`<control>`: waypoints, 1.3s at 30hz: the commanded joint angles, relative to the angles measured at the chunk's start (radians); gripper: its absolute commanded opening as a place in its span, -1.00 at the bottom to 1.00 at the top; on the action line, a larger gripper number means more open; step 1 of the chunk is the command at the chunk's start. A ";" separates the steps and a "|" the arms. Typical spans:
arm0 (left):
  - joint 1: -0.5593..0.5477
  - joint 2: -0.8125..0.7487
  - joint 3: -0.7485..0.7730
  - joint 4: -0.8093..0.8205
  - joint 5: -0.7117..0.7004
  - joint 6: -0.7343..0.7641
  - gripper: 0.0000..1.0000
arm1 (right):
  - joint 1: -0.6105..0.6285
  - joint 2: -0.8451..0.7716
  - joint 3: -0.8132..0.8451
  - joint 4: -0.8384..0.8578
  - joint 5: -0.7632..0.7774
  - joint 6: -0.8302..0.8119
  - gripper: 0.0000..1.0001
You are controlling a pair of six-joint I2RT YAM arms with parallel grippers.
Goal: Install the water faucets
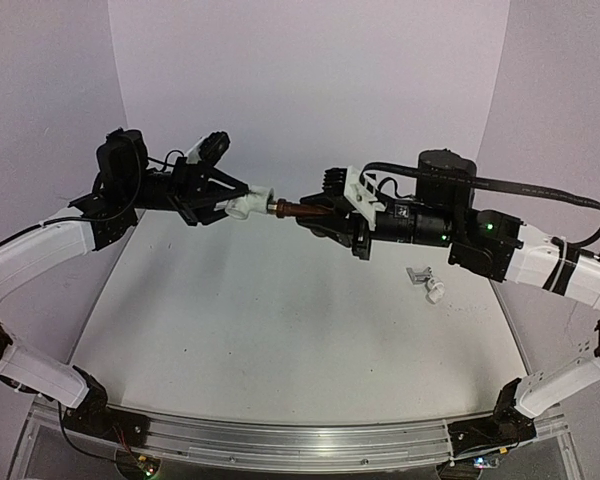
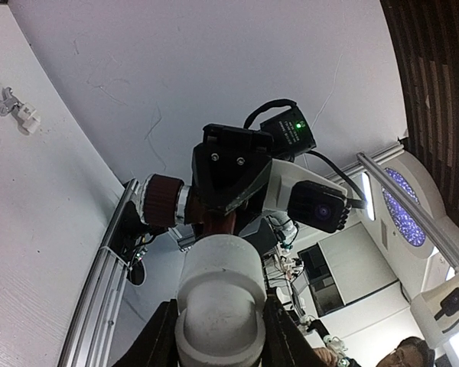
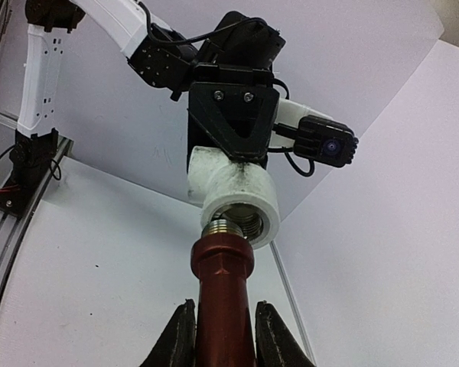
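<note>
Where brown faucet [image 3: 223,298] meets white fitting [image 3: 237,193], threads partly hidden

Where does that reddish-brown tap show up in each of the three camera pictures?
Top external: the reddish-brown tap is near the centre, in the upper half, lying sideways between the two arms.
Left wrist: its round end shows left of centre, above the fitting.
Right wrist: bottom centre, pointing upward.
Shared landmark: the white pipe fitting, meeting the tap's threaded tip.

brown faucet [image 3: 222,300] base cut off btm, chrome faucet [image 1: 417,274] too small
</note>
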 commanded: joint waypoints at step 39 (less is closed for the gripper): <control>0.004 0.041 -0.015 -0.125 -0.051 0.269 -1.00 | 0.009 0.185 0.277 -0.134 -0.123 0.343 -1.00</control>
